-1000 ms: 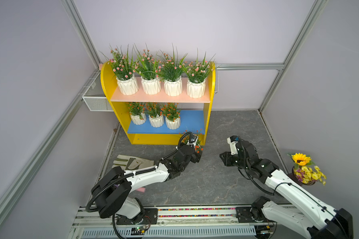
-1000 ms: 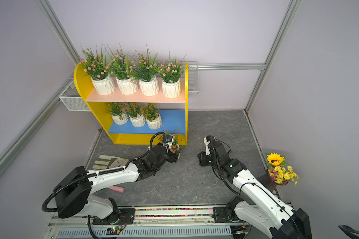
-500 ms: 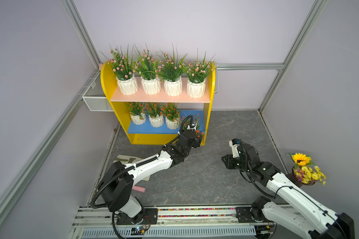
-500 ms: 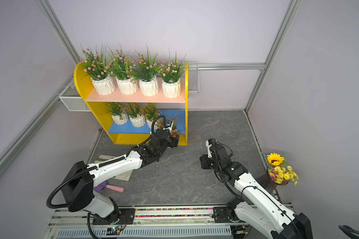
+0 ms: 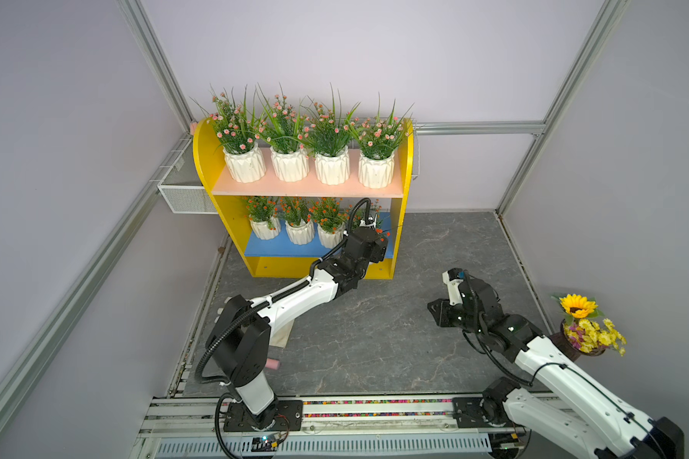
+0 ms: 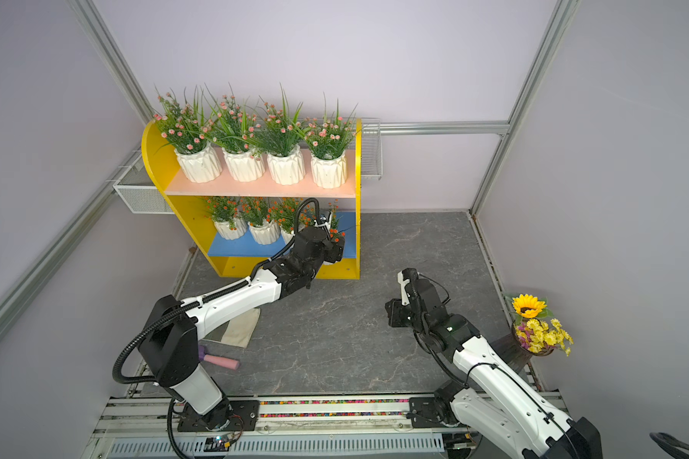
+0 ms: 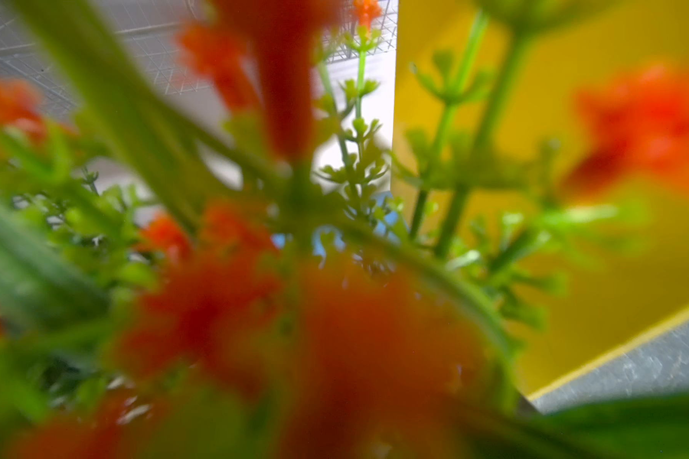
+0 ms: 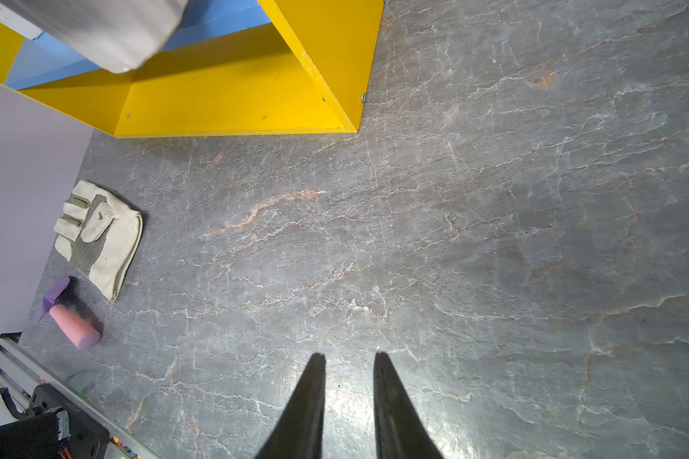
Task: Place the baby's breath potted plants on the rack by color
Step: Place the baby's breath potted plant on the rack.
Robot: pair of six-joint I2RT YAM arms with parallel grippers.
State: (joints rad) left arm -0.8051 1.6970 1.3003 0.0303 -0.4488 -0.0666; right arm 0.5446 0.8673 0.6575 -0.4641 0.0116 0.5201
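I can't read anything from where I stand. The yellow rack (image 5: 205, 159), the white pots (image 5: 244, 167) and the work glove (image 8: 100, 234) show no lettering. The small circuit board (image 5: 265, 439) by the front rail is too tiny to make out any marking.

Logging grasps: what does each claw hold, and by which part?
Left claw: orange plant, hold point hidden. Right claw: nothing.

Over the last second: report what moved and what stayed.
The left hand, shut on the orange-red potted plant, carried it from in front of the rack up to the blue lower board's right end. The right hand, open and empty, drifted slightly back toward the front rail and to the right; the seven shelved plants stayed put.
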